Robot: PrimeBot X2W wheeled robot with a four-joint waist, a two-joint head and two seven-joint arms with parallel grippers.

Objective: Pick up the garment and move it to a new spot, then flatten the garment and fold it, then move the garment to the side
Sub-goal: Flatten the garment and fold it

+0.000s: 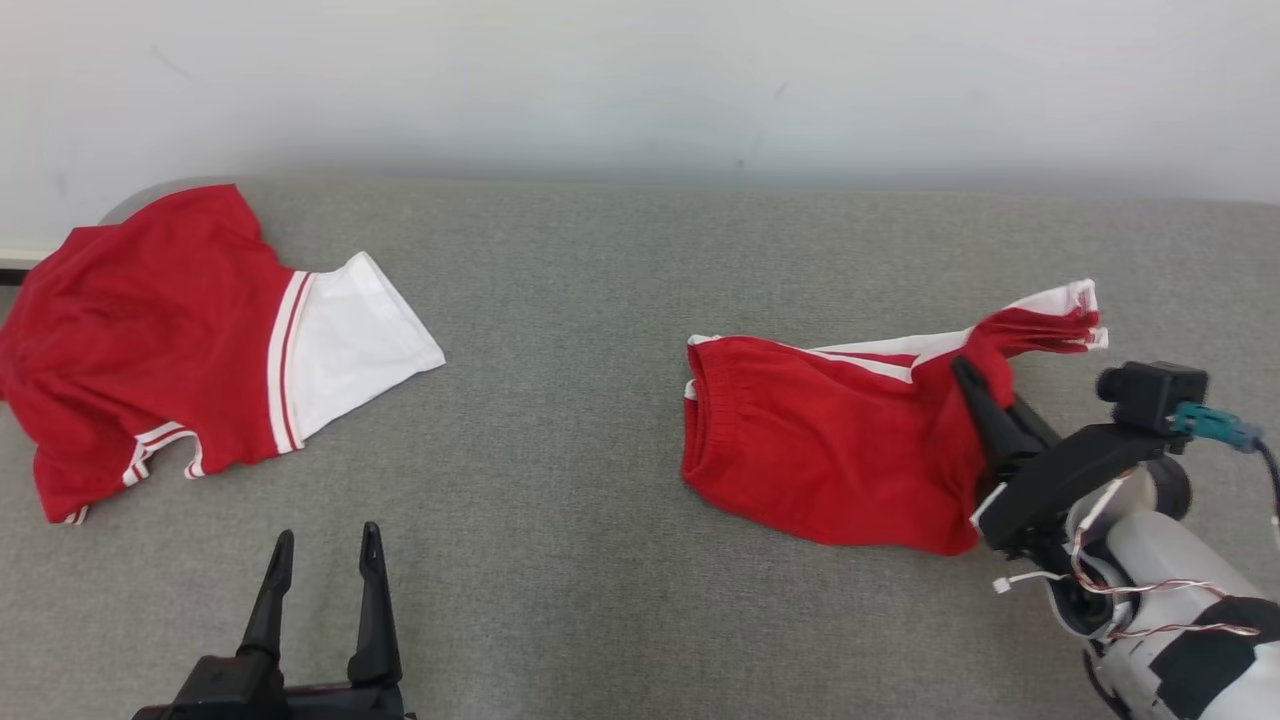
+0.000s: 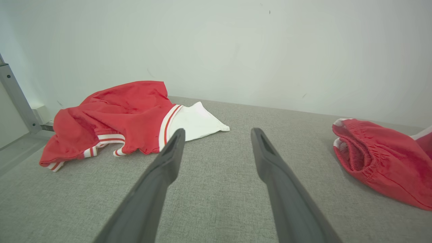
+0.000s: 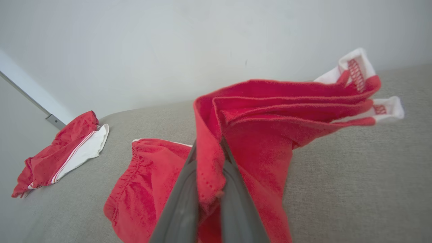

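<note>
The garment, a pair of red shorts (image 1: 820,450) with white side stripes, lies on the right of the grey cloth surface (image 1: 600,300). My right gripper (image 1: 965,372) is shut on a fold of red cloth near one leg. In the right wrist view the pinched fold of the shorts (image 3: 270,111) rises between the fingers of my right gripper (image 3: 209,150), and the white-trimmed leg ends trail to the upper right. The waistband end of the shorts (image 2: 378,158) rests on the surface. My left gripper (image 1: 328,537) (image 2: 218,131) stands open near the front edge, holding nothing.
A red and white shirt (image 1: 170,340) (image 2: 125,114) (image 3: 64,152) lies crumpled at the far left of the surface. A pale wall (image 1: 640,90) runs along the back. Bare grey cloth stretches between the two garments.
</note>
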